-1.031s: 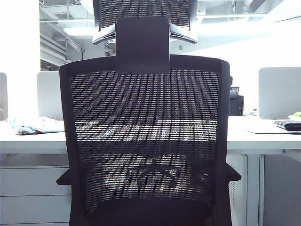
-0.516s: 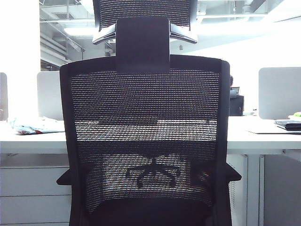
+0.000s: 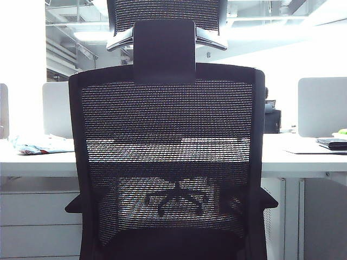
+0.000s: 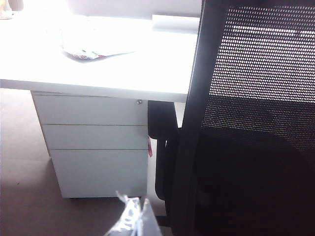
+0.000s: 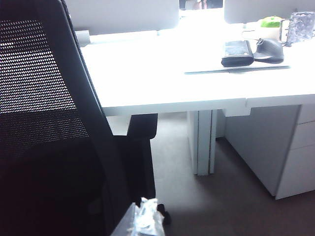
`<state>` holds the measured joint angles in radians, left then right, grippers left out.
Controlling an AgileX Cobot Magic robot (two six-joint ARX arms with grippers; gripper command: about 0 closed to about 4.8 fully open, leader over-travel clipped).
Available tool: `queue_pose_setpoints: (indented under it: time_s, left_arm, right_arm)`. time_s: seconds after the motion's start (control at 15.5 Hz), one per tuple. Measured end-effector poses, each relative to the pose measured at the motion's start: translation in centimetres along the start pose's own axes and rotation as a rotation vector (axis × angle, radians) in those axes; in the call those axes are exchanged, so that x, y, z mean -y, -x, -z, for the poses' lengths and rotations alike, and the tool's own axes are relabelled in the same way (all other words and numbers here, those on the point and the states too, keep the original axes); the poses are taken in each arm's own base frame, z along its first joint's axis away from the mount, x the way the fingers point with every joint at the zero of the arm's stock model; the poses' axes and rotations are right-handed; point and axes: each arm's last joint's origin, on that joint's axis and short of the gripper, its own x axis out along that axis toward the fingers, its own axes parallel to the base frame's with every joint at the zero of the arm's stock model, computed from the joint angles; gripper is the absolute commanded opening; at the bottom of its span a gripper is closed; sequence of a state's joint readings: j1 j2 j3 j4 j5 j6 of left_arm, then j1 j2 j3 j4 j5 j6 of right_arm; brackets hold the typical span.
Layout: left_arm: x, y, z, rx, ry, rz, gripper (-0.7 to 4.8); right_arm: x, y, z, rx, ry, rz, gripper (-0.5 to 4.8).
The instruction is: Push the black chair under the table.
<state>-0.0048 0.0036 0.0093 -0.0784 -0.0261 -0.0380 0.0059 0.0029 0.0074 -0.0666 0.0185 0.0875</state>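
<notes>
Bright light from behind the table (image 3: pixel 303 157) blows its top white; the black chair (image 3: pixel 168 162) before me reads as dark silhouette.

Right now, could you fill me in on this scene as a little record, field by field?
Chair: black chair, back toward the exterior camera, armrests at the table's edge.
Table: white table behind it, drawer cabinet beneath.
On top: crumpled packet, black wallet, mouse.
Left gripper: left gripper, low beside the chair frame, touching nothing; shut.
Right gripper: right gripper, same on the other side.
</notes>
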Motion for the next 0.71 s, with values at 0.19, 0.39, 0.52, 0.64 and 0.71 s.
queue_pose_setpoints:
  time_s: [0.19, 0.39, 0.52, 0.64, 0.71]
  left_arm:
    - [0.00, 0.00, 0.00, 0.000, 0.000, 0.000, -0.05]
    - [0.00, 0.00, 0.00, 0.000, 0.000, 0.000, -0.05]
    - [0.00, 0.00, 0.00, 0.000, 0.000, 0.000, -0.05]
    - [0.00, 0.00, 0.00, 0.000, 0.000, 0.000, -0.05]
    - [0.00, 0.00, 0.00, 0.000, 0.000, 0.000, -0.05]
  right_arm:
    - [0.14, 0.00, -0.03, -0.001, 0.012, -0.017, -0.01]
    - [0.12, 0.00, -0.03, -0.001, 0.033, -0.021, -0.01]
    - [0.12, 0.00, -0.01, -0.001, 0.035, -0.021, -0.01]
    - [0.12, 0.00, -0.03, -0.001, 0.035, -0.021, -0.01]
    - [0.12, 0.00, -0.01, -0.001, 0.035, -0.021, -0.01]
